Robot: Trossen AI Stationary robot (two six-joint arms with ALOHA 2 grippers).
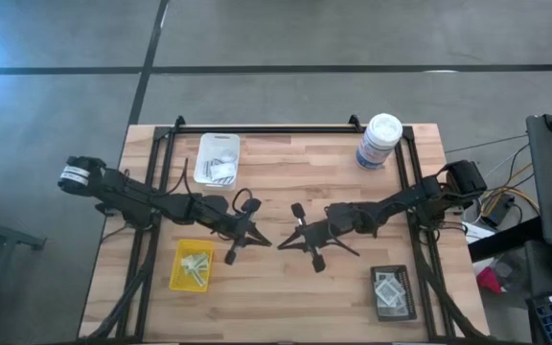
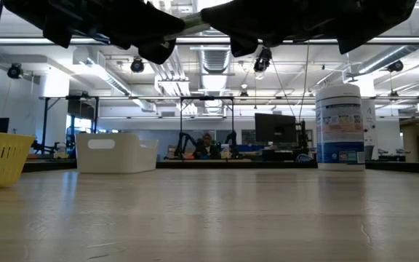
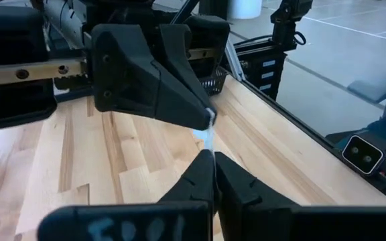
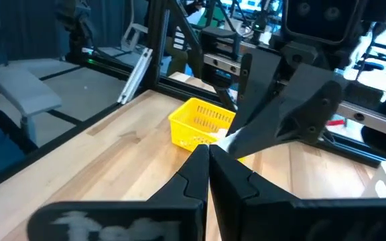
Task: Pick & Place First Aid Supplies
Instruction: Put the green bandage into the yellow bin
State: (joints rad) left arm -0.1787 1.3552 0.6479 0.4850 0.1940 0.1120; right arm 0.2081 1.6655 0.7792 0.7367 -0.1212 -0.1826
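Above the middle of the table my two grippers meet tip to tip. A small pale packet (image 3: 206,138) of the first aid supplies spans the short gap between them. My left gripper (image 3: 213,158) comes from the table's left and is shut on it. My right gripper (image 4: 208,151) comes from the table's right and is also shut on it. In the high view the tips meet at the packet (image 1: 272,241). More packets lie in the white tray (image 1: 219,158), the yellow tray (image 1: 192,265) and the black tray (image 1: 392,291). My left gripper pinches one end of the pale packet (image 3: 208,150) between its two fingertips. The fingers come nearly level from the table's left. The packet is held clear above the wood. My right gripper pinches the packet's other end (image 4: 221,146) between its two fingertips, coming nearly level from the table's right. The packet bridges the two grippers and rests on nothing.
A tall white canister with a blue label (image 1: 379,142) stands at the far right. The white tray is far left, the yellow tray near left and the black tray near right. A black frame (image 1: 286,127) lines the far and side edges. Bare wood lies under the grippers.
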